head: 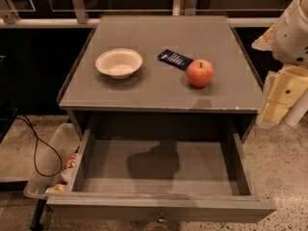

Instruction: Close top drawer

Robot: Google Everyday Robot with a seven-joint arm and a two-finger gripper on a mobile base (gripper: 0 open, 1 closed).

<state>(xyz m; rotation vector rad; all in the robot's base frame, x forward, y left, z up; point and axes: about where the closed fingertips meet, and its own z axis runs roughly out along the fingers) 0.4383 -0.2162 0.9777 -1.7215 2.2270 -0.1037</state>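
The top drawer point(161, 209) is pulled far out of the grey cabinet toward the bottom of the camera view. Its inside is grey and bare. Its flat front panel runs along the bottom edge, with a small round metal knob point(160, 219) at its centre. My arm, white and cream, is at the right edge of the view, to the right of the cabinet and above the floor. My gripper point(275, 112) is the cream part at its lower end, apart from the drawer and well above its front panel.
On the cabinet top point(144, 93) stand a white bowl point(119, 62), a red apple point(199, 73) and a dark blue snack packet point(175, 58). A clear plastic bin point(50, 162) and a black cable point(38, 153) lie on the floor at the left. Dark glass panels stand behind.
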